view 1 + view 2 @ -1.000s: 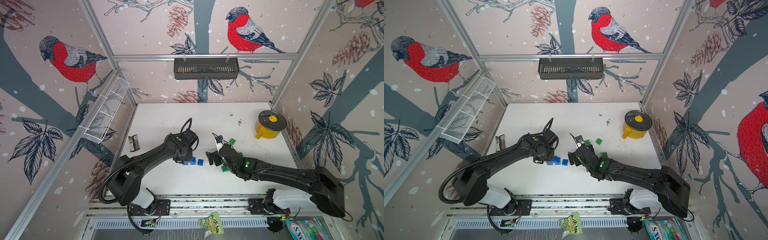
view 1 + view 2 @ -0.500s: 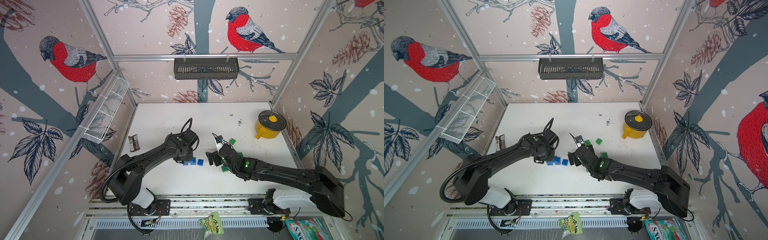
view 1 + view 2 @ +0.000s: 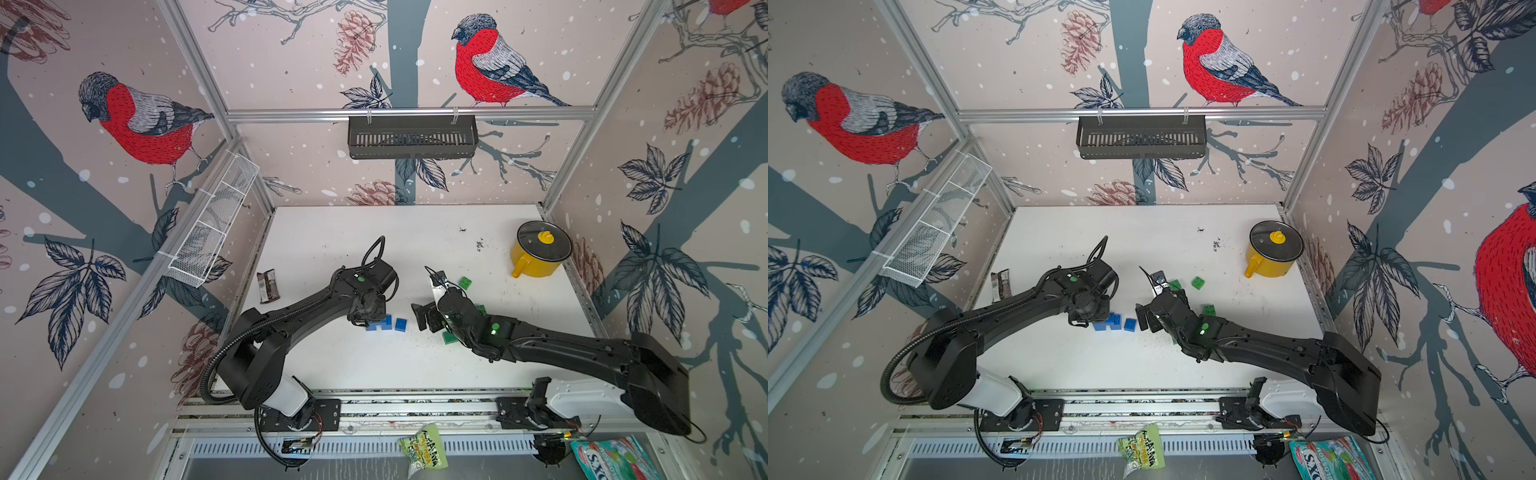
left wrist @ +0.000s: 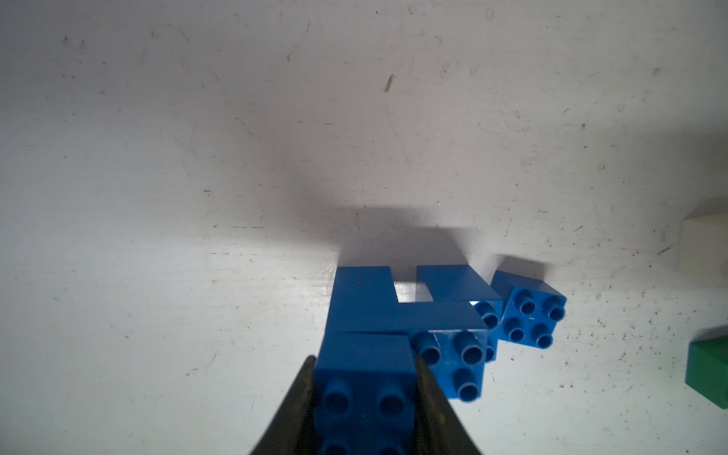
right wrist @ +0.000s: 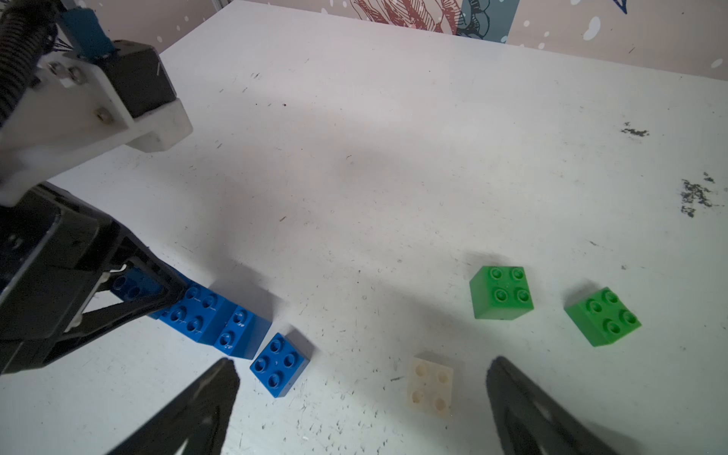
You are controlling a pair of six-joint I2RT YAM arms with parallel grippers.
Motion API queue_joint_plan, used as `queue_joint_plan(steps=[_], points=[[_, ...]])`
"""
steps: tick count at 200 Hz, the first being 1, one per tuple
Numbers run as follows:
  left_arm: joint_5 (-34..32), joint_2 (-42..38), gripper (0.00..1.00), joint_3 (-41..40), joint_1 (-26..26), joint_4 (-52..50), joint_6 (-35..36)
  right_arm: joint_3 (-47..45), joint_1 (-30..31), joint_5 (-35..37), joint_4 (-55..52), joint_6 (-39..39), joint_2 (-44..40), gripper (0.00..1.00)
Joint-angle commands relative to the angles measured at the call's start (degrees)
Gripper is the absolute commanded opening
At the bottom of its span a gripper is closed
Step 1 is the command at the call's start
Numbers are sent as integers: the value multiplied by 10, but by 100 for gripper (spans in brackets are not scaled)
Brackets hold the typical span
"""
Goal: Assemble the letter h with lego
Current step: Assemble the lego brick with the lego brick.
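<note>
Your left gripper sits over the blue bricks, with one loose blue brick just beside. Your right gripper stands near it, green bricks around its arm, the pot well apart.

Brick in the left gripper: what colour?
Blue brick, held in the left gripper; clearest in the left wrist view.

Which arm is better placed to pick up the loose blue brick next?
Right: the right gripper is open and empty near the loose blue brick; the left gripper is shut on the blue build.
</note>
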Motion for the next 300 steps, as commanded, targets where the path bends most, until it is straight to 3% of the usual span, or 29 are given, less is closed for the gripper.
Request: queue_joint_plan(steps=[1,300], points=[[-19,-7,33,-1,-2,-5,-10,2,1,7,5,2,-2,99],[-24,-18,33,-30,-19,21,-30,2,3,9,7,1,-1,100]])
